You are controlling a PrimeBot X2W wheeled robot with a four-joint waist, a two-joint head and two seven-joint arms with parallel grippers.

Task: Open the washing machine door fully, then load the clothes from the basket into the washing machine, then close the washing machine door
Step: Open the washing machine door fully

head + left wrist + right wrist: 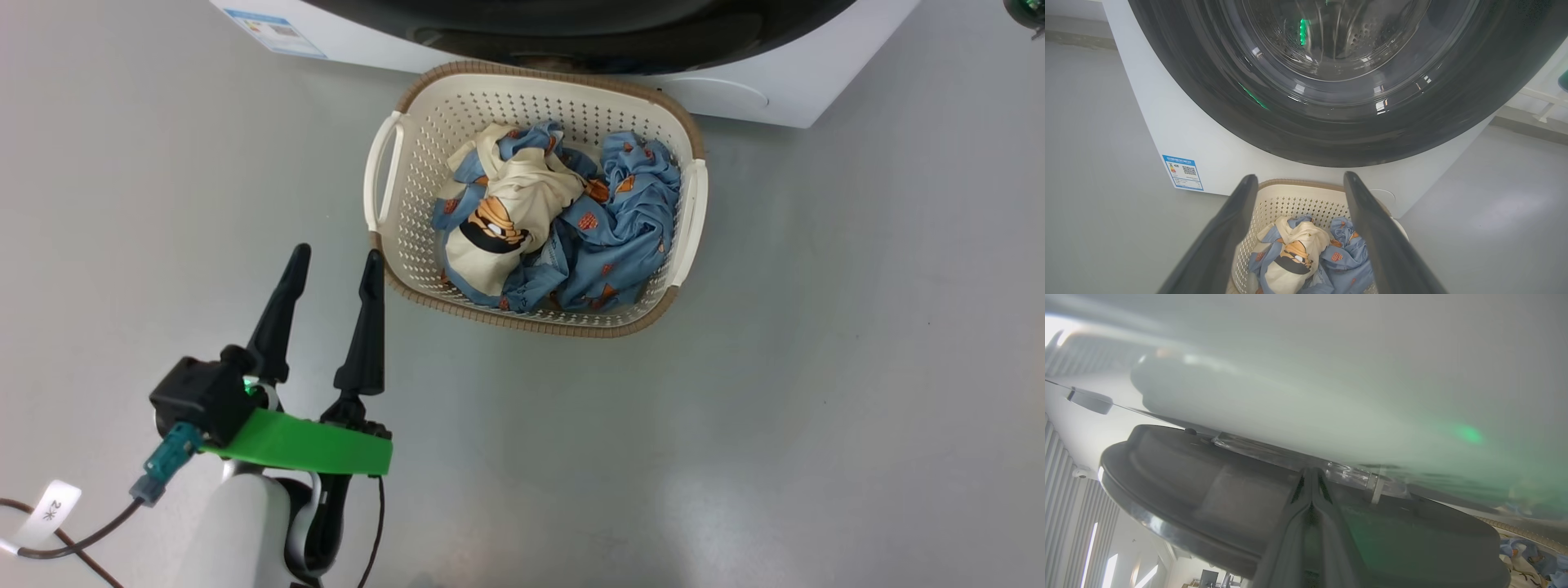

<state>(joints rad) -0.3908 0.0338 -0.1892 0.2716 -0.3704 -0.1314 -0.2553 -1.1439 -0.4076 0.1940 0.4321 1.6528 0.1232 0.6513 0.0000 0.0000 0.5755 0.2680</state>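
Left of the cream perforated plastic basket (531, 325) with its brown woven-look rim: my left gripper (338, 253), dark fingers spread, empty, aimed at it, likely staged for grabbing. White cable tag (55, 510) farther left, reads "2" plus a character. Behind the basket, the big white front-loading washing machine (784, 90); its blue label (1183, 172) has a QR code, text unreadable. In the basket: blue orange-figured and cream cartoon-print clothes (571, 229). Above it, the round glossy black-rimmed glass door (1331, 134) looks shut. My right gripper (1312, 477), fingers together, tips at the rim edge, probably to pry it open.

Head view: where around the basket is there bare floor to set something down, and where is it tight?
Bare floor is wide to the basket's right and on its near side. Tight: the far rim nearly meets the washing machine, the left gripper stands by the near-left corner, clothes cover its bottom.
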